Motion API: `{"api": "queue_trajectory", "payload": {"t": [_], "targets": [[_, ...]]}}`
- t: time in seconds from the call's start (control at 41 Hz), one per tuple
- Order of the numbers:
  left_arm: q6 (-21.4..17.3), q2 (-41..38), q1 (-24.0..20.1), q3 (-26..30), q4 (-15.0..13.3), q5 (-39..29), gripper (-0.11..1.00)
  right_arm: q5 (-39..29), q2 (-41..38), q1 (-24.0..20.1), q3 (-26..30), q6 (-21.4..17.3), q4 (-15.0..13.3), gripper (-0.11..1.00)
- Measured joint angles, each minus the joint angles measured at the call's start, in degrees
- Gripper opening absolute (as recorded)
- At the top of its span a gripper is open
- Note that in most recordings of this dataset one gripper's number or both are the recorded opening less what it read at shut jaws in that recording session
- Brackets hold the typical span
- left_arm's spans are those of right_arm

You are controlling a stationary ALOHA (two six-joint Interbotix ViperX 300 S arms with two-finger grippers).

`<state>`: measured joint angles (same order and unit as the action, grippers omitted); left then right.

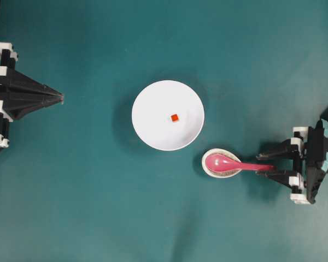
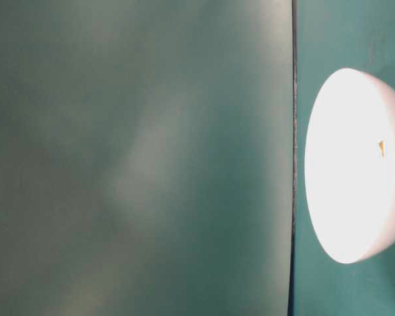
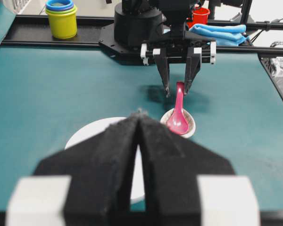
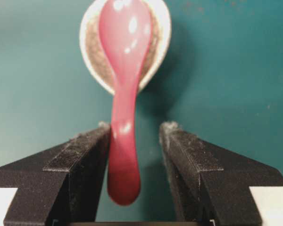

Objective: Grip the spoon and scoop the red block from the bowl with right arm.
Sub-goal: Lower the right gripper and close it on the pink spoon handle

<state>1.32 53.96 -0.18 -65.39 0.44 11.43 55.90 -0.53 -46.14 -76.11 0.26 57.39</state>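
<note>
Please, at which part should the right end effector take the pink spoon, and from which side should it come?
Probably at the straight handle of the spoon, coming from its free end. The scoop rests in the small dish, while the handle sticks out over the table toward the right end effector. Its open fingers already stand on both sides of the handle, which sits nearer one finger, so centering before closing seems wise.

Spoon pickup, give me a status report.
Right gripper open, straddling spoon handle. Left gripper shut, parked. Red block in bowl. Nothing in the way.
</note>
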Motion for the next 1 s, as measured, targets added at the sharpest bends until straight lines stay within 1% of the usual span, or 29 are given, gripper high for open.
{"api": "queue_trajectory", "payload": {"t": [0.22,0.415,0.61,0.756,0.854,1.0], "targets": [[0.00,-0.18,0.00,0.00,0.00,0.09,0.01,0.26,0.00,-0.09,0.00,4.31,0.00,0.52],[-0.09,-0.18,0.00,0.00,0.09,0.00,0.01,0.26,0.00,-0.09,-0.09,5.27,-0.09,0.51],[-0.09,-0.09,0.00,0.00,0.00,0.09,0.01,0.26,0.00,-0.09,-0.09,7.38,-0.09,0.51],[-0.18,-0.09,0.00,0.00,0.09,0.09,0.01,0.26,0.00,-0.09,-0.09,7.65,-0.09,0.50],[-0.18,-0.18,0.00,0.00,0.09,0.09,0.01,0.18,0.00,-0.18,-0.09,7.82,-0.09,0.47],[-0.18,-0.18,0.00,0.00,0.00,0.09,0.01,0.26,0.00,-0.18,-0.09,8.79,-0.18,0.37]]}}
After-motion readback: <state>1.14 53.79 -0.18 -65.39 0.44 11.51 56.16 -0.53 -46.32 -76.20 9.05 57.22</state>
